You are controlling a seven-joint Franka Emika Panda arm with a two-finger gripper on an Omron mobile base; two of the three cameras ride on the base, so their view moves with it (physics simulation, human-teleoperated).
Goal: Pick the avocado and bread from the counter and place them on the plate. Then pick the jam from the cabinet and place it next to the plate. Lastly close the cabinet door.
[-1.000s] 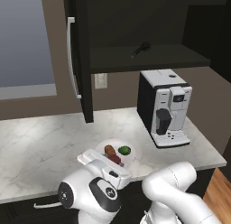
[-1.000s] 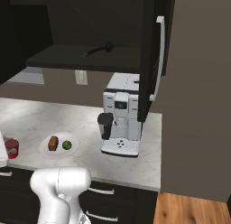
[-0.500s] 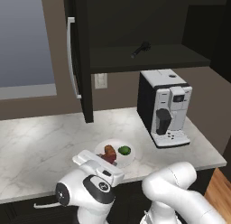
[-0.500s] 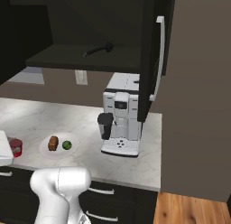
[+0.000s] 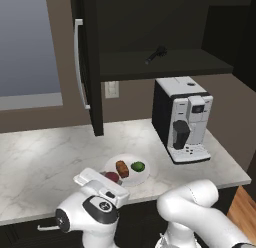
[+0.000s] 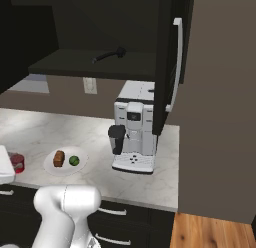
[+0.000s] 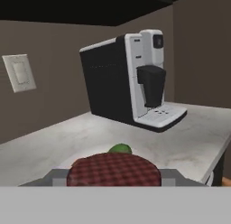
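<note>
The red jam [image 7: 113, 170] jar sits between the grey fingers [image 7: 56, 175] of my gripper [image 7: 113, 177], which is shut on it. Seen from the left base, the gripper [image 5: 102, 184] hangs low over the counter [image 5: 45, 162] with the jam [image 5: 112, 176] right at the plate's [image 5: 146, 176] left edge. On the plate lie the bread [image 5: 122, 168] and the avocado [image 5: 137, 166]. From the right base, the jam [image 6: 16, 162] is left of the plate [image 6: 66, 168]. The cabinet door [image 5: 90, 62] stands open, with the cabinet [image 5: 165, 27] above.
A black and white coffee machine [image 5: 182, 119] stands on the counter right of the plate. A dark long-handled tool [image 5: 156, 54] lies on the cabinet shelf. A wall socket [image 5: 111, 89] is behind the plate. The counter's front edge runs just below my hand.
My hand has shifted slightly left and down with the jam still in its grip. Plate, bread, avocado and door have not moved.
</note>
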